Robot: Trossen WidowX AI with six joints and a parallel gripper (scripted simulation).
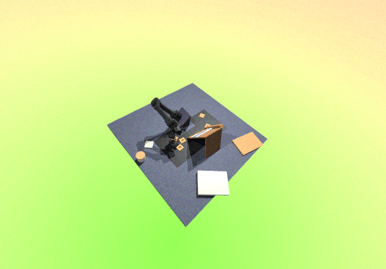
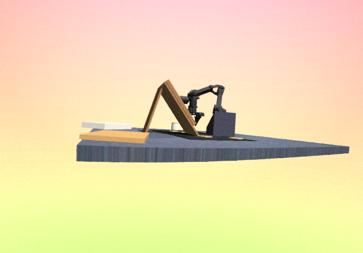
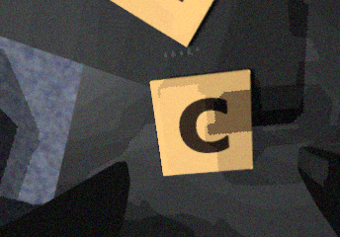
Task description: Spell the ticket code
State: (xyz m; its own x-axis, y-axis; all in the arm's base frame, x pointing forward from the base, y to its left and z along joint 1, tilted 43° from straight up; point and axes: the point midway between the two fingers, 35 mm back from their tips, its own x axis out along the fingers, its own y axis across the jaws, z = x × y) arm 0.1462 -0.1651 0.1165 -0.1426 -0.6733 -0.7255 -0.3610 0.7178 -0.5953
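Wrist view, tool (image 3: 217,197) open and empty, C tile (image 3: 203,122) part-shadowed, neighbouring tile (image 3: 170,17) cropped

Counter (image 1: 174,186): matt blue-grey slab, faintly mottled on top, streaked like stained wood grain along the side edge. Dark mat (image 1: 180,158) at counter centre: smooth, matt charcoal, cloth or rubber not distinguishable. Board (image 2: 177,104): matt brown, wood-like, darker on the shaded side panel. Rail (image 1: 199,133): pale, smooth, faintly shiny. C tile (image 3: 203,123): flat tan face, matt, like card or light wood, with a dark printed letter. Arm (image 2: 205,90) and gripper (image 2: 198,116): matt black, plastic-looking. Tan slab (image 1: 247,143) near the right corner: smooth, matt. White slab (image 1: 213,182) near the front edge: smooth, matt, paper-white. Small cylinder (image 1: 140,156) near the left edge: tan top, matt.
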